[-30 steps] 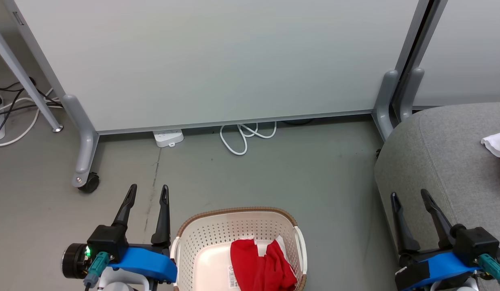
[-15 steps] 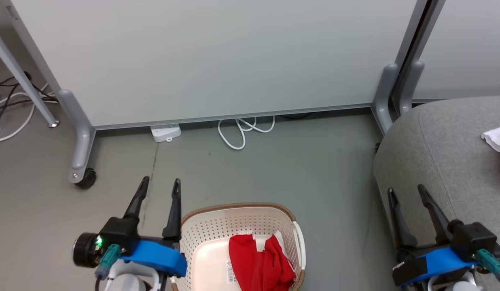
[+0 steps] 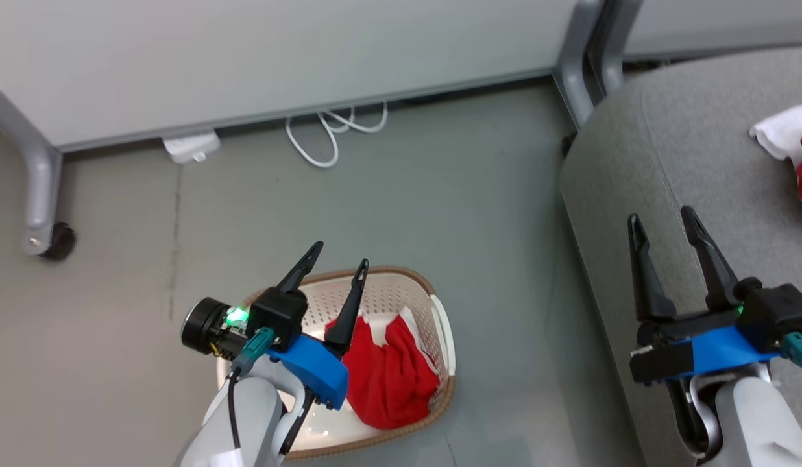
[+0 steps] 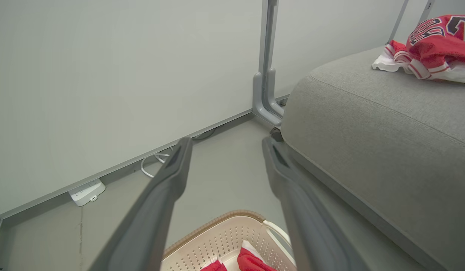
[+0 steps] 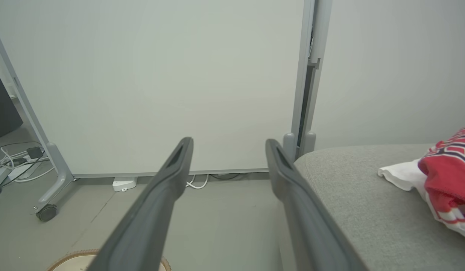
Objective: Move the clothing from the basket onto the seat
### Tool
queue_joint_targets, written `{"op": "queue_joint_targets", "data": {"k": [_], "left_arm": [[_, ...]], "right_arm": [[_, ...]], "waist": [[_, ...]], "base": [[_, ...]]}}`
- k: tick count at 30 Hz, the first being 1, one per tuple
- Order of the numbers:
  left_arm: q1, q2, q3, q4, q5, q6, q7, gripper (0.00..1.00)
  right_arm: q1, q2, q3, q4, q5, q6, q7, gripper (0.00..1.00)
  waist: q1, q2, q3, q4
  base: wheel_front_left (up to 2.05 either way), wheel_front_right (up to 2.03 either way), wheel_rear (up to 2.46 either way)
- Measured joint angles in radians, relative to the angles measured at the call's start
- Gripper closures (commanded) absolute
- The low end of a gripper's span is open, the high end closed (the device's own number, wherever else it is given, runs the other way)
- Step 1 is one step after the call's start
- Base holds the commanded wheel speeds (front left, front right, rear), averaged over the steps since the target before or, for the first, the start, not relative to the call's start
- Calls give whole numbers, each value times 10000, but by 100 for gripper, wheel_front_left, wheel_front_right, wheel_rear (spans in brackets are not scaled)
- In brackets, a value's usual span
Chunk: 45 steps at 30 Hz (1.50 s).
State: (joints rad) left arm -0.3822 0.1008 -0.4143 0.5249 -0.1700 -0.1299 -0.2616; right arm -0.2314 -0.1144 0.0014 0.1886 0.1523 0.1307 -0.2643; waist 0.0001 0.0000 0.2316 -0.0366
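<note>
The cream basket [image 3: 438,315] with a brown rim stands on the grey floor and holds red clothing [image 3: 388,379] with white parts, bunched toward its right side. My left gripper [image 3: 342,254] hovers open over the basket's left part, fingers pointing at its far rim. In the left wrist view the left gripper [image 4: 227,141] is open above the basket [image 4: 232,220] and the red clothing [image 4: 251,264]. My right gripper [image 3: 660,215] is open over the left edge of the grey seat [image 3: 699,149]. A red and white jersey [image 3: 797,146] lies on the seat's right side. The right wrist view shows the right gripper [image 5: 229,142], the jersey [image 5: 447,177] and the seat [image 5: 368,203].
Pale partition panels stand behind, on grey feet, one with a black caster [image 3: 54,240]. A white power strip [image 3: 192,146] and a looped white cable [image 3: 329,133] lie at the panel's base. Bare floor separates the basket from the seat.
The head camera has tipped down and turned, shifting the whole picture. My left gripper has moved from beside the basket's left rim to above its inside. The right gripper stays by the seat's edge.
</note>
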Motion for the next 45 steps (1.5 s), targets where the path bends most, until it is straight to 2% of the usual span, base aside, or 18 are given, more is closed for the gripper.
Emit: {"op": "queue_joint_targets", "data": {"k": [4,7,22,32,45], "left_arm": [[-522,186,-646,635,-165,0,-2,0],[-1192,343,-1476,1442,-395,0,-2,0],[-3067,642,-3758,3753,-617,0,-2,0],[-3986,782,-4732,5093,-941,0,-2,0],[-4996,907,-5363,6452,-1053,0,-2,0]], "right_arm": [[-367,27,119,-98,-2,0,2,0],[-779,111,199,-247,-6,0,2,0],[-2131,401,414,-686,-98,0,2,0],[-2695,435,395,-1037,-138,0,2,0],[-3236,493,313,-1371,-201,0,2,0]], "waist": [[0,0,535,-282],[1,0,1277,-648],[1,0,4058,-1572],[0,-1,5503,-1898],[0,-1,6934,-2139]], "base": [[0,0,0],[0,0,0],[0,0,0],[0,0,0],[0,0,0]]}}
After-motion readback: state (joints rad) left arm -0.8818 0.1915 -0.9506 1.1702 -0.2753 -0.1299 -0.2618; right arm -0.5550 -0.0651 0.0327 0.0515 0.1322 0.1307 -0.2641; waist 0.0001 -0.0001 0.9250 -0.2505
